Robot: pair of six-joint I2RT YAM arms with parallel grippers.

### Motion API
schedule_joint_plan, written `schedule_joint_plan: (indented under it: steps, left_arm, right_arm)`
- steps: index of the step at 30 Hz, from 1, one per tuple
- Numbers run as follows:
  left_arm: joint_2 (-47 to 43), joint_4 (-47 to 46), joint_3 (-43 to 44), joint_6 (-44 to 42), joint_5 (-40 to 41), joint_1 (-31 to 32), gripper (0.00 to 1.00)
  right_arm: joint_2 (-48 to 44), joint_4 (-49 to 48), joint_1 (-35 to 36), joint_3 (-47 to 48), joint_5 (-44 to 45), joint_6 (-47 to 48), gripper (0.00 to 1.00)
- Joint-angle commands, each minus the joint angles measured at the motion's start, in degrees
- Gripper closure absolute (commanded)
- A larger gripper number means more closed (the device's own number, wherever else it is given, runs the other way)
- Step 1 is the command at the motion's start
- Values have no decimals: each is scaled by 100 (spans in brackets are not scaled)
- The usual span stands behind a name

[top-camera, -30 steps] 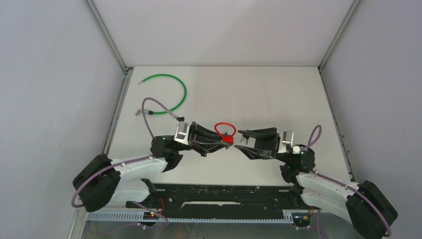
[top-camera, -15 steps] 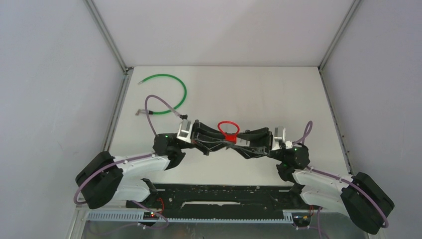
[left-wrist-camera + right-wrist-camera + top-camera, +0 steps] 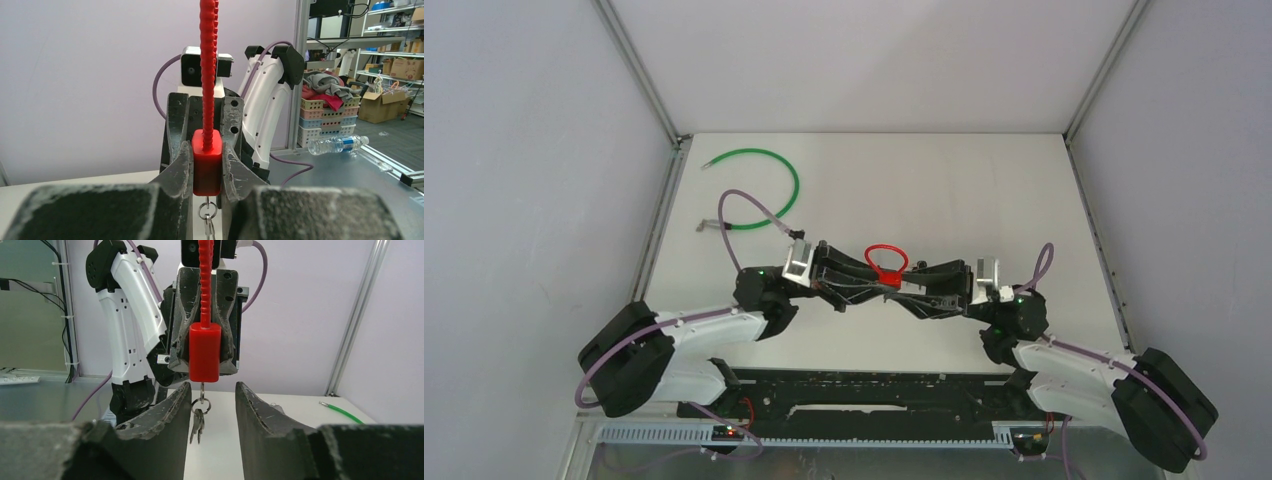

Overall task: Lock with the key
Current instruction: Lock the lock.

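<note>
- At the near edge of the white table (image 3: 944,190), two robot arms are bolted side by side. They reach inward so that their grippers meet nose to nose at mid-table.
- Left of that meeting point, the left gripper (image 3: 882,284) is clamped on the body of a red padlock (image 3: 206,162), with a finger (image 3: 180,165) pressed to each side. It holds the padlock clear of the table with the ribbed red shackle (image 3: 208,60) looping upward, which leaves the underside free to reach.
- Under the padlock, a bunch of keys (image 3: 197,422) dangles from a ring. The topmost key seems to sit in the keyhole, though that is too small to tell for certain.
- Facing it from the right, the right gripper (image 3: 212,390) has its jaws apart, one on either side of the hanging keys and touching neither. It looks placed to pinch the key and turn it.
- Far back on the left, a green cable (image 3: 774,190) lies curled on the table, well apart from the grippers.
</note>
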State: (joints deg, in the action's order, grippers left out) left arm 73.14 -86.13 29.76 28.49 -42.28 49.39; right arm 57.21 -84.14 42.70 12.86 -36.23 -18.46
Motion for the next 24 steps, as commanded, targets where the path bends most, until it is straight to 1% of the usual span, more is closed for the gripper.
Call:
schedule_joint_plan:
  steps: [1, 9, 12, 14, 15, 17, 19, 22, 24]
  left_arm:
    - [9, -519, 363, 51, -48, 36, 100]
    - [75, -524, 399, 84, -99, 54, 100]
    - [108, -519, 382, 95, -139, 63, 100]
    - [99, -524, 347, 90, -146, 70, 100]
    - [95, -520, 328, 87, -141, 64, 100]
    - [87, -519, 291, 83, -134, 66, 100]
    - [78, -520, 250, 122, -125, 62, 95]
    - [65, -520, 153, 220, -104, 54, 76]
    - [46, -519, 92, 259, -133, 31, 62]
  right_arm:
    - [111, -74, 39, 190, 7, 76, 61]
    - [303, -94, 48, 282, 11, 85, 66]
    - [302, -93, 47, 296, -17, 100, 71]
    - [287, -94, 47, 304, -57, 126, 77]
    - [282, -94, 54, 305, -99, 137, 82]
    - [269, -85, 50, 305, -238, 193, 98]
    - [217, -70, 37, 307, -383, 219, 100]
    - [44, 246, -28, 312, -435, 183, 100]
    - [-207, 770, -66, 362, -409, 192, 100]
